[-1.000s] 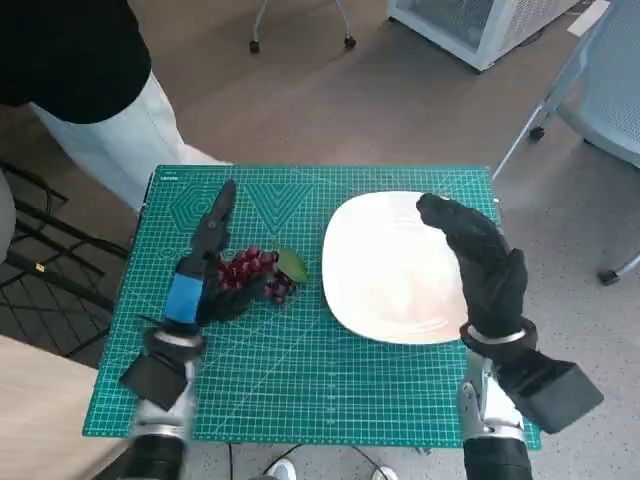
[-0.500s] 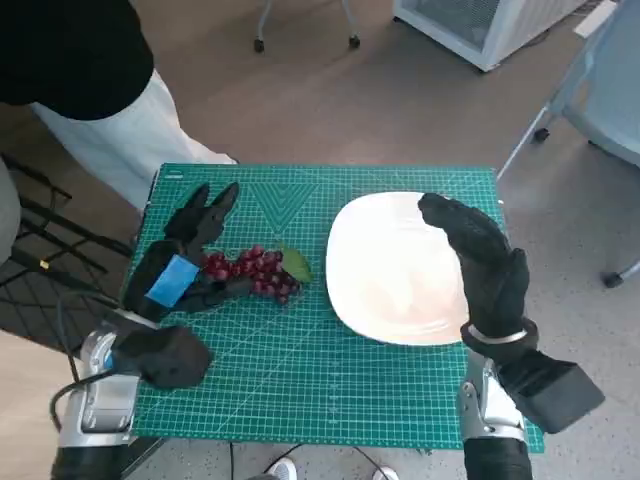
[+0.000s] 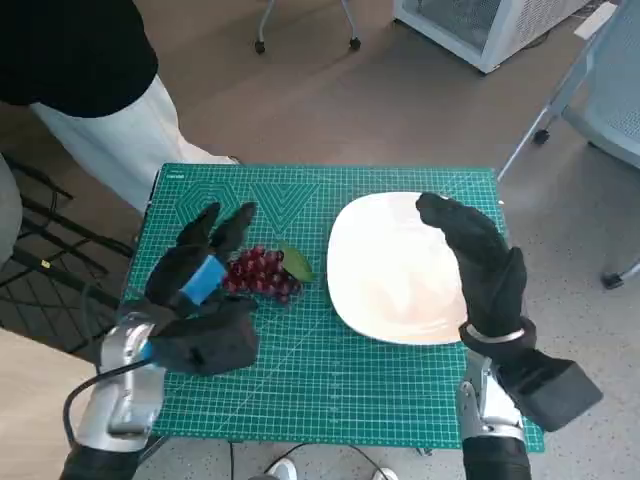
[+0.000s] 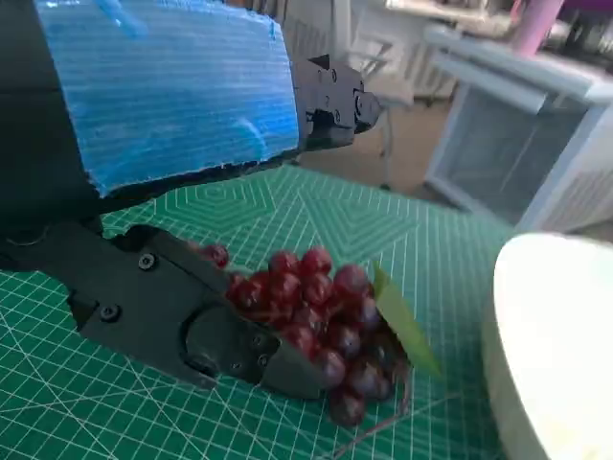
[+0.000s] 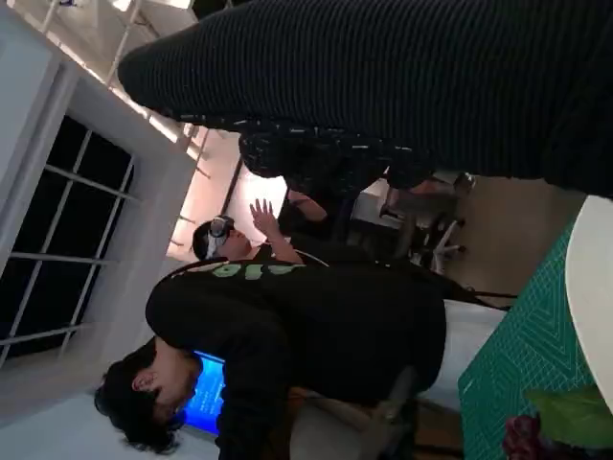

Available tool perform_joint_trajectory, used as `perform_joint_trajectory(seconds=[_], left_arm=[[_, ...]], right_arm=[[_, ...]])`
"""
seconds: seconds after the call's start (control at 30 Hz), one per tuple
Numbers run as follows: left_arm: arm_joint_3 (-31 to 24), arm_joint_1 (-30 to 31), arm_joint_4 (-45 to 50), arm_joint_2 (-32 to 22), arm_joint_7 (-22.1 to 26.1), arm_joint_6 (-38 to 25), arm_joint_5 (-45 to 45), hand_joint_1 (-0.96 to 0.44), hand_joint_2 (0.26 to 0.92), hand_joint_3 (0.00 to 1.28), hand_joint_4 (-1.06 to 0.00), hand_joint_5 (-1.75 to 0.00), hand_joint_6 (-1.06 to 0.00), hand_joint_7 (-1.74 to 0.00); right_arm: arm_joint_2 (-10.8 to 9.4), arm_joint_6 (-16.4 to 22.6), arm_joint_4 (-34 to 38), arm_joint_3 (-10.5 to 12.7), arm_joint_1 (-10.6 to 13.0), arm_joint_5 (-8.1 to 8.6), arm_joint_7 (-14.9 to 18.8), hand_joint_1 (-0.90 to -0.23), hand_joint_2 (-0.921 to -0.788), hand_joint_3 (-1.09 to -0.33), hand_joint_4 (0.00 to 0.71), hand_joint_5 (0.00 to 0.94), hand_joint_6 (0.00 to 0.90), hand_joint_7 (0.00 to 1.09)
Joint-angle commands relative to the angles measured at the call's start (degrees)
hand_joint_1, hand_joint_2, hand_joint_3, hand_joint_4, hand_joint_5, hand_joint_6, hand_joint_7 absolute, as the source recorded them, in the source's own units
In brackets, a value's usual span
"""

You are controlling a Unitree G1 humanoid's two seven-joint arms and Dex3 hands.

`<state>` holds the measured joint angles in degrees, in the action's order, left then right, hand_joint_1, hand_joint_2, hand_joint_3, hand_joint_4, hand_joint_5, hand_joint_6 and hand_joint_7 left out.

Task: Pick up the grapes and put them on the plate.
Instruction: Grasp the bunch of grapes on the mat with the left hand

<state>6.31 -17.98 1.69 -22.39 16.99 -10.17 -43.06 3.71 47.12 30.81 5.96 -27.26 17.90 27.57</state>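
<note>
Left hand fingers spread apart; right hand open, extended.

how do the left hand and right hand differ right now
The left hand has blue tape on its back; the right hand wears a black knitted glove. The left hand is at the grapes on the mat; the right hand hovers over the plate. Both are black.

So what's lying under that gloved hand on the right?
The white plate. The right hand hangs over its right side, and the plate's visible surface is bare. Whatever sits directly beneath the glove is covered. The grapes lie beside the plate.
</note>
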Motion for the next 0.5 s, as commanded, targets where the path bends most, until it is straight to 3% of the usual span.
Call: perform_joint_trajectory(seconds=[0.03,0.5], left_arm=[[2.96,-3.54,-2.4,-0.6,1.53,-3.15,-1.7,-0.42,0.707,0.0,0.0,0.0,-0.17,-0.02],[8.84,-11.14,-13.12,-0.56,3.06,-4.57,-1.0,-0.34,0.696,0.0,0.0,0.0,-0.18,-0.01]], right_arm=[[-0.06,-0.98,0.64,0.2,0.34,0.4,0.53,-0.724,-0.921,-0.696,0.353,0.0,0.021,0.55],[0.14,-1.21,0.41,0.45,0.25,0.36,0.58,-0.723,-0.921,-0.696,0.353,0.0,0.02,0.56]])
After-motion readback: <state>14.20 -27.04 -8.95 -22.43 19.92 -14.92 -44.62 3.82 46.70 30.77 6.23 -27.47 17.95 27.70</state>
